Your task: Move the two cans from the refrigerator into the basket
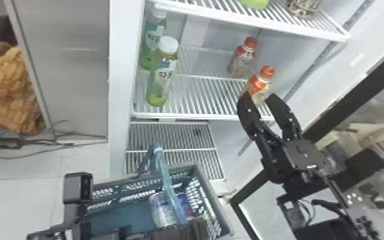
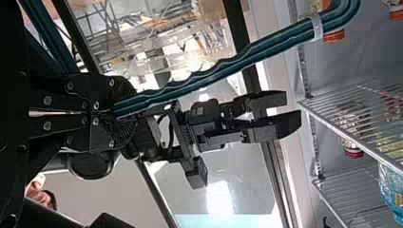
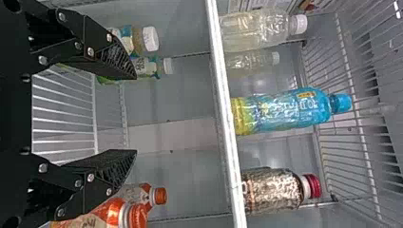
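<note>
So the right gripper has its fingers spread wide with nothing between them, up by the fridge shelf. Closest thing is an orange-capped bottle, just past the right-hand finger, and that's not a target. The 2 cans are well apart from there: lower, nearer and to the left, in the basket. The silver can looks to have its long axis running roughly near to far, and the blue can is just right of it, can't tell how that 1 is tilted. The left gripper is narrow, clamped on the basket handle, and it's the nearer of the 2 to the cans. Loading looks done imo, so the right gripper probably just backs out toward the near side without nudging that bottle.
</note>
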`<state>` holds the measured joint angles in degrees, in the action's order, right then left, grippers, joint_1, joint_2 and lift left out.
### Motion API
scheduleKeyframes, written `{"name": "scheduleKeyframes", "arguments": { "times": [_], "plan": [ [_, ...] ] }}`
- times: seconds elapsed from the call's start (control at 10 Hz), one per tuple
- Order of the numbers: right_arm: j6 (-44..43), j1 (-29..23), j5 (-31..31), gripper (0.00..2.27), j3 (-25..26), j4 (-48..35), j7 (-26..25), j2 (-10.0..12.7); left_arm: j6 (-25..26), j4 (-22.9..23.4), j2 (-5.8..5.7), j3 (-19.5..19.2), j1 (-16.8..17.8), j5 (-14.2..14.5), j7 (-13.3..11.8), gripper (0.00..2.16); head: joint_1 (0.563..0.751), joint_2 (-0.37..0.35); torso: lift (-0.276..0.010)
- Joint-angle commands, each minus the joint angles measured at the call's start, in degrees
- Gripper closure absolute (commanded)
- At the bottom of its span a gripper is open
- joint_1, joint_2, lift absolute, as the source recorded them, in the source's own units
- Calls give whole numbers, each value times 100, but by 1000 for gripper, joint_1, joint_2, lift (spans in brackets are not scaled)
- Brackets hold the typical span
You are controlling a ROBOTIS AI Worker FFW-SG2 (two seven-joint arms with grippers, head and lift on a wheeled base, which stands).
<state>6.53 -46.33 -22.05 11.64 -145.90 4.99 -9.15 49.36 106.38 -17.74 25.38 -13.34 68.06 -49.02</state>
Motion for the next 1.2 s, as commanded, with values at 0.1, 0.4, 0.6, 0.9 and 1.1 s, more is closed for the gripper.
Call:
{"name": "scheduleKeyframes", "arguments": {
  "times": [0.1, 0.4, 0.6, 0.9, 1.1],
  "plan": [
    [-301, -49, 171, 515, -79, 268, -86, 54, 14, 0, 7, -24, -30, -8, -2, 1159, 695, -350, -276],
    [-414, -63, 331, 515, -124, 535, -121, 80, 28, 0, 16, -24, -30, -31, -2, 1159, 695, -350, -276],
    [-611, -63, 434, 515, -181, 788, -148, 89, 56, 0, 16, -24, -16, -42, -2, 1159, 695, -350, -276],
    [-822, -63, 594, 510, -181, 929, -148, 116, 56, 0, 7, -24, -16, -53, -2, 1159, 695, -350, -276],
    [-948, -49, 651, 509, -216, 957, -148, 124, 56, 0, 7, -12, -16, -53, -2, 1159, 695, -350, -276]
  ]
}}
